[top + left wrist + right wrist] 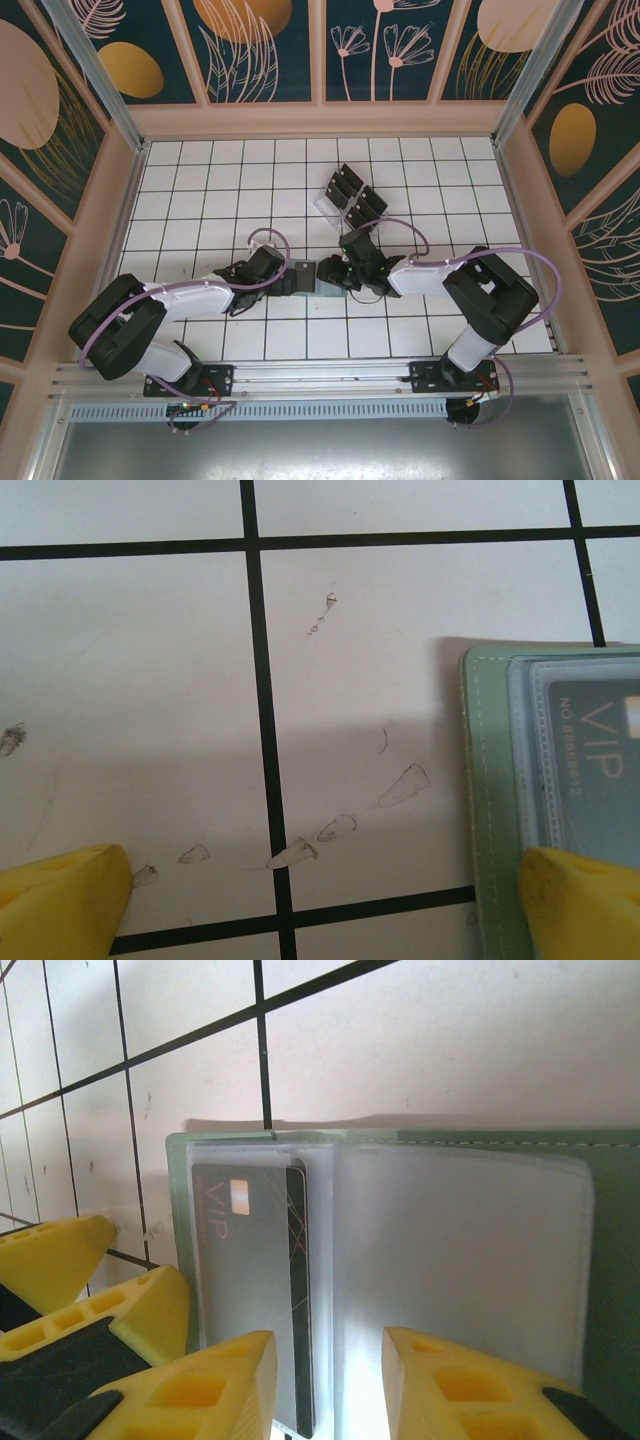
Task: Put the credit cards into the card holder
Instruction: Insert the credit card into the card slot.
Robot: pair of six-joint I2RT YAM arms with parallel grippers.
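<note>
The grey-green card holder lies open on the tiles between my two grippers. In the right wrist view a black credit card marked VIP sits mostly inside the clear pocket at the left end of the card holder, with a dark strip of its right edge uncovered. My right gripper hovers over that edge, its jaws apart and gripping nothing. My left gripper is wide open over bare tile, and its right fingertip overlaps the edge of the card holder. The same credit card shows there too.
A clear slotted rack holding more black cards stands just behind the right gripper. The left gripper lies close on the holder's other side. Wooden walls ring the tiled floor.
</note>
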